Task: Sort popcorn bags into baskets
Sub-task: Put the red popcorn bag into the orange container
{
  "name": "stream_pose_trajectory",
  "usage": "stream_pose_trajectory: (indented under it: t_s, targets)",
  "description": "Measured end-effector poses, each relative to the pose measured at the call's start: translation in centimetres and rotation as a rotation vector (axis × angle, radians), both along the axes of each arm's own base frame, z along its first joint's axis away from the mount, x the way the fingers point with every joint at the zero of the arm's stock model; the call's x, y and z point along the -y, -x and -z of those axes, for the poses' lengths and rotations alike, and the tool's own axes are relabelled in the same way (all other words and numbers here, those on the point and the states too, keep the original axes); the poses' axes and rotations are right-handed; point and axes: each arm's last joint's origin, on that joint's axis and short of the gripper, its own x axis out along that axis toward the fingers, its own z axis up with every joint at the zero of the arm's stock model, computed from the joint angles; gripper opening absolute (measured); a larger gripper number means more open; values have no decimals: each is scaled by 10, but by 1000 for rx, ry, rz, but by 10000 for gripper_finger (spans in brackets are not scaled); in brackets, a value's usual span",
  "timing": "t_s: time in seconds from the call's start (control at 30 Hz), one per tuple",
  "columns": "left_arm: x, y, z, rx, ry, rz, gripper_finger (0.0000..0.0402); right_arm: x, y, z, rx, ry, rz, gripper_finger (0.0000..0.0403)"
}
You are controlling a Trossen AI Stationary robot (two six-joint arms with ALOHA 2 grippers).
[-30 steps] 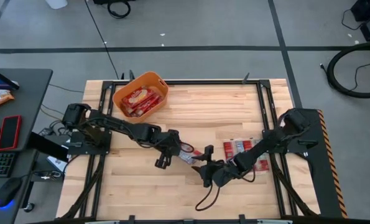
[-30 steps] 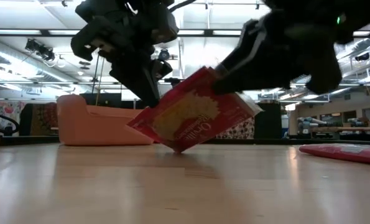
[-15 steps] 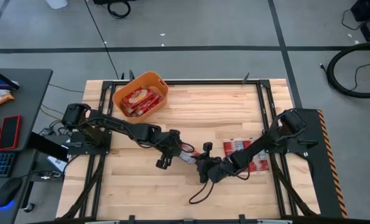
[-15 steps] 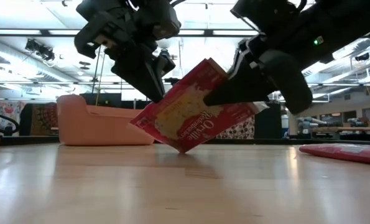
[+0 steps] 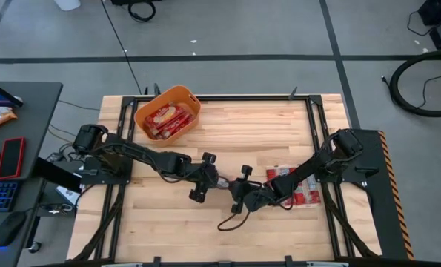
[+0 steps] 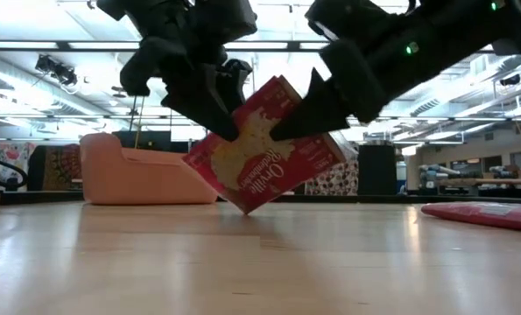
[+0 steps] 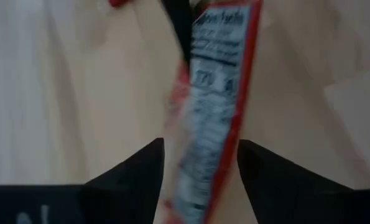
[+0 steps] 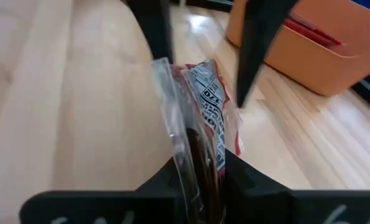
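A red popcorn bag hangs tilted at mid table between my two grippers, its lower corner close to the wood. My right gripper is shut on it from the right. My left gripper is open, with a finger on either side of the bag's left end. Whether they touch it I cannot tell. The orange basket stands at the far left with several bags inside. My right gripper pinches the bag's right-hand end between its two fingers, on the bag's flat faces. The fingers come from the table's right and slant down. The bag stands on edge and tilted, its far end pointing toward the left gripper.
Several more popcorn bags lie flat near the right edge under my right arm, and show in the low view as a bag. A loose dark cable curls near the front. A side desk with a red phone stands to the left.
My right gripper has moved toward the table's left onto the bag and shut on it. My left gripper has opened and let go, its fingers staying beside the bag. The bag has stayed in place and tipped a little steeper.
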Motion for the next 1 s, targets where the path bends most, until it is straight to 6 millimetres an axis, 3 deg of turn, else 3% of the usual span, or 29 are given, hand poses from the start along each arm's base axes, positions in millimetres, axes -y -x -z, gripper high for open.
stream_pose_trajectory:
  t_s: [0.2, 0.5, 0.63, 0.83, 1.0]
  targets:
    - [3, 2, 1, -10, -48, -20, 183, -2, -6, -8, 36, -33, 5, 37]
    - [-1, 7, 5, -69, -24, -72, 76, -2, -8, -11, 68, -40, 12, 68]
    - [-7, 7, 5, -92, 30, -90, 30, -2, -8, -11, 66, -42, 8, 99]
    - [-34, 20, -11, -148, 117, -160, 24, 0, 2, -22, 19, -14, 33, 166]
    - [-76, 45, -51, -147, 160, -324, 33, 6, 17, -40, -18, -22, 84, 200]
